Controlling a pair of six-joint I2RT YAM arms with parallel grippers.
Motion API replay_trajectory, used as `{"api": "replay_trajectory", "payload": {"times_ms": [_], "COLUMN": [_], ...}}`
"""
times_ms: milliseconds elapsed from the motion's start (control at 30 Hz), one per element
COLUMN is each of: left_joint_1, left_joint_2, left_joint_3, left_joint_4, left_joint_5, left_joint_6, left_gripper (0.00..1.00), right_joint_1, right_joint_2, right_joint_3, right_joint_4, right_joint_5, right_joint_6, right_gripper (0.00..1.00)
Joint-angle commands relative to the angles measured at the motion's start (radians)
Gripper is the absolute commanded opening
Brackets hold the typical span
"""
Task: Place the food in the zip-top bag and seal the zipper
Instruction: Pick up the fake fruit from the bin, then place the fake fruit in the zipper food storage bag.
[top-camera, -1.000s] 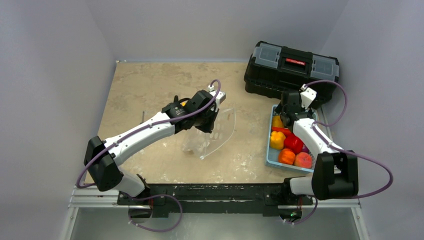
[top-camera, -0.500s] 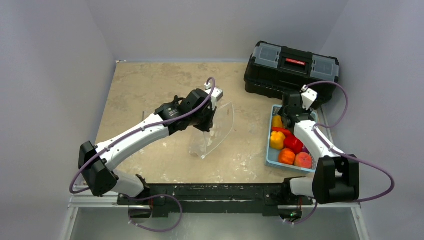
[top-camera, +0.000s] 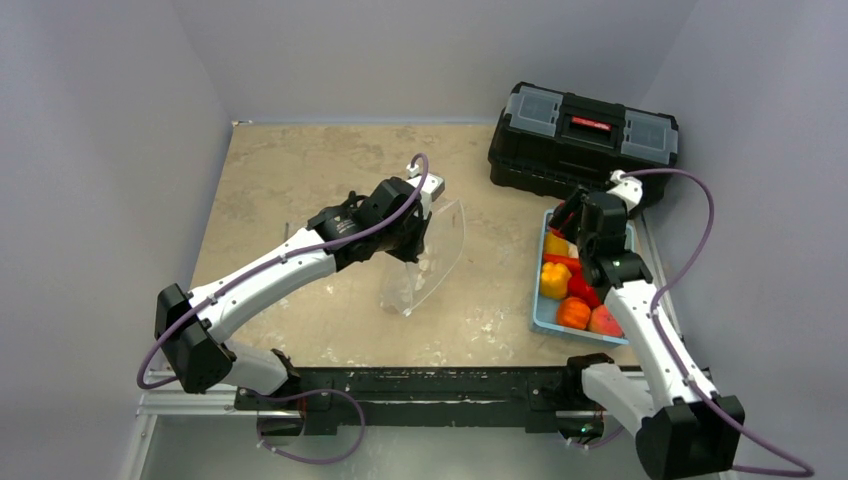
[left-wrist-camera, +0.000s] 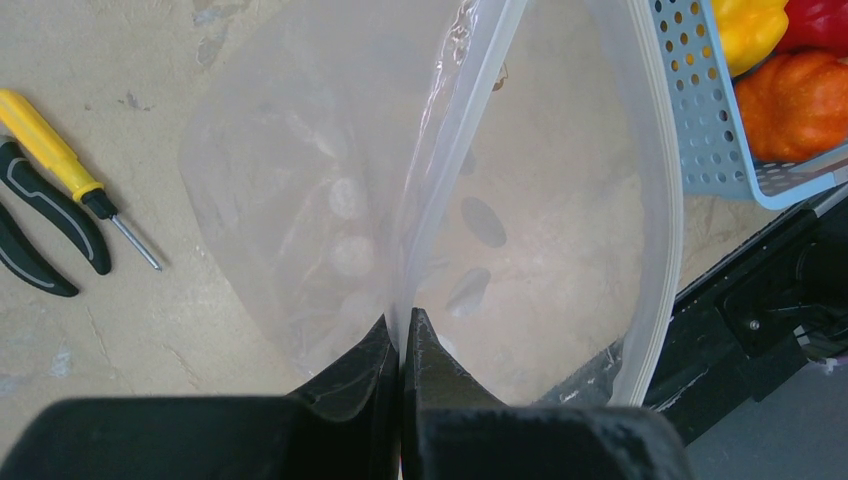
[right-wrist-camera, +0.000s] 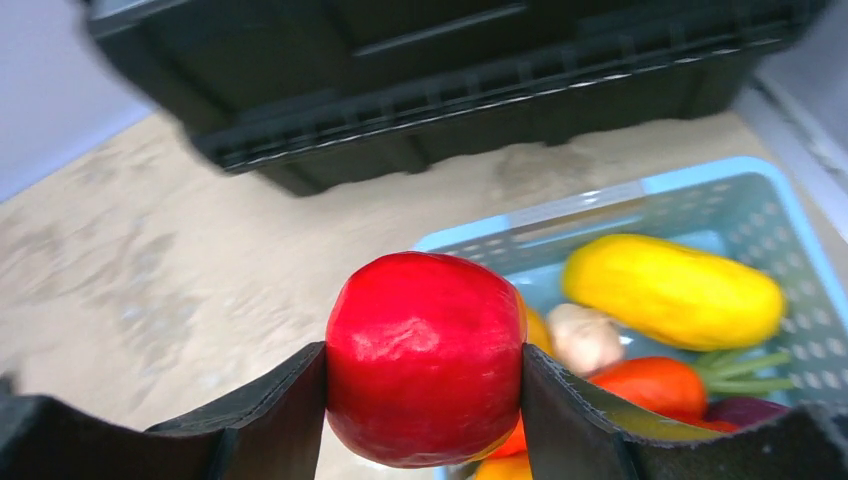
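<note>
My left gripper (top-camera: 418, 236) (left-wrist-camera: 402, 325) is shut on one mouth edge of the clear zip-top bag (top-camera: 428, 268) (left-wrist-camera: 320, 190) and holds it up over the table, mouth gaping toward the right. The zipper (left-wrist-camera: 661, 200) runs along the far lip. My right gripper (top-camera: 572, 222) (right-wrist-camera: 425, 385) is shut on a round red toy fruit (right-wrist-camera: 425, 355), held above the far end of the blue tray (top-camera: 537, 316) (right-wrist-camera: 700, 185). Yellow (right-wrist-camera: 675, 290), orange (right-wrist-camera: 650, 385) and peach (right-wrist-camera: 580, 335) food lies in the tray.
A black toolbox (top-camera: 583, 135) (right-wrist-camera: 450, 80) stands behind the tray at the back right. A yellow-handled screwdriver (left-wrist-camera: 55, 145) and black pliers (left-wrist-camera: 50, 240) lie left of the bag. The dark mounting frame (left-wrist-camera: 770, 290) runs along the near edge.
My left arm lifted the bag and drew it slightly back and left. My right arm rose from the tray with the red fruit in its jaws.
</note>
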Motion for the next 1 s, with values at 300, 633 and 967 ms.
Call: {"api": "replay_trajectory", "payload": {"times_ms": [300, 633, 967], "left_joint_1": [0.005, 0.022, 0.028], "left_joint_2": [-0.005, -0.002, -0.011], "left_joint_3": [0.012, 0.012, 0.006], "left_joint_4": [0.022, 0.032, 0.04], "left_joint_5": [-0.04, -0.003, 0.01], "left_joint_6": [0.026, 0.016, 0.009], "left_gripper": [0.0, 0.0, 0.0], "right_joint_1": [0.223, 0.353, 0.597], "right_joint_2": [-0.184, -0.116, 0.027], "right_joint_3": [-0.04, 0.092, 0.162], "right_joint_4": [0.29, 0.323, 0.222], "right_joint_5": [-0.723, -0.864, -0.488], "right_joint_6": [0.038, 0.044, -0.007], "right_gripper": [0.05, 0.07, 0.09]}}
